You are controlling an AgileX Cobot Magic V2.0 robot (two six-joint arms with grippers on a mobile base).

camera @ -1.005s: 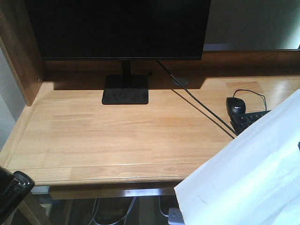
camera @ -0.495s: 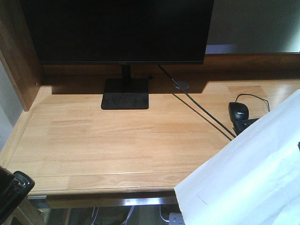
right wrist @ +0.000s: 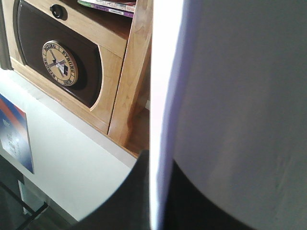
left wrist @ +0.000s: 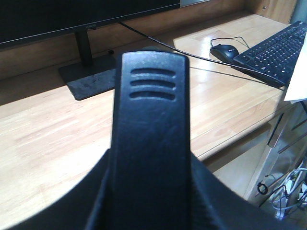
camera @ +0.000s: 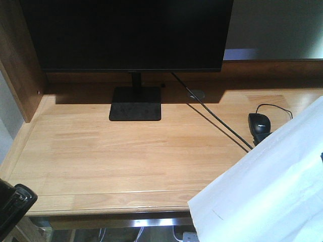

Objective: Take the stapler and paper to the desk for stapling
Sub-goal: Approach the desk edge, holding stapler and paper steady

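Front-facing view: both items held, none placed

Left end effector (left wrist: pixel 149 206) is clamped on the stapler (left wrist: pixel 151 120) by the near-left corner of the surface (camera: pixel 126 151). Right end effector (right wrist: pixel 158 191) pinches the paper (camera: pixel 262 186), near right. Lowered carelessly, the limp sheet could sweep the mouse (camera: pixel 259 123).

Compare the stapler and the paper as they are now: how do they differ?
The stapler is black, narrow and thick; the paper is white, thin and far broader. In the front view the stapler shows at the lower left corner, while the paper fills the lower right, hiding part of the desk. Neither lies on the desk yet.
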